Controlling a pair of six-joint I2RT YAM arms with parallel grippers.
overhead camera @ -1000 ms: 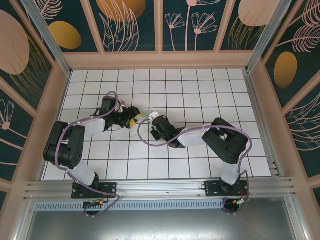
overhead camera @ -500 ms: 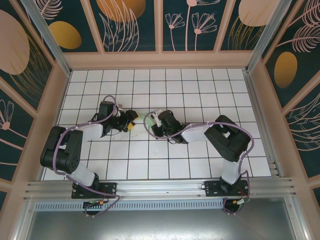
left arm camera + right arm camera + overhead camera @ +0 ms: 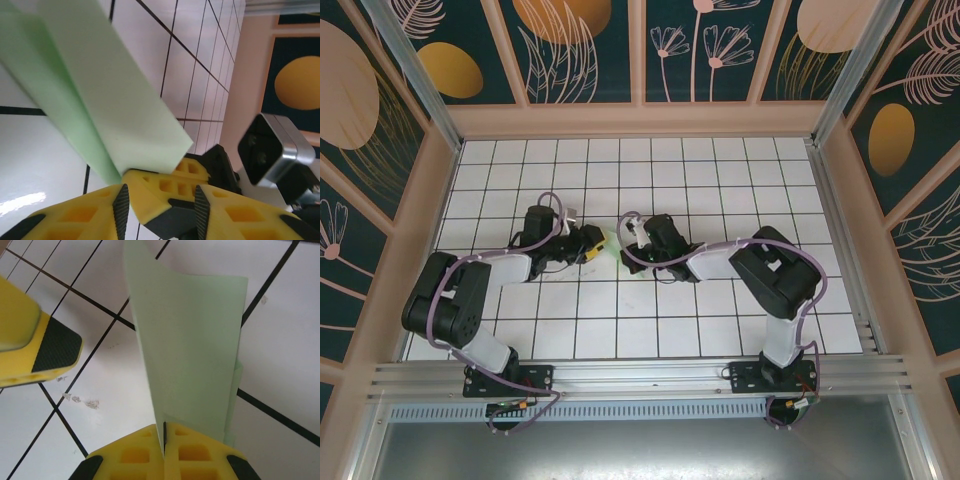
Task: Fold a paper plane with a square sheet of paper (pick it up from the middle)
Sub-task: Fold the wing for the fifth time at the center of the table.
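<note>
two layers of pale green paper (image 3: 190, 350), sharply creased and narrowing downward, rose from our right gripper (image 3: 164, 452), whose fingers were pinched together on its lower end, above the tiled table (image 3: 280, 340). our left gripper (image 3: 160, 212) was partly open just beside it. seen from above, the paper sat mid-table between both grippers.
</note>
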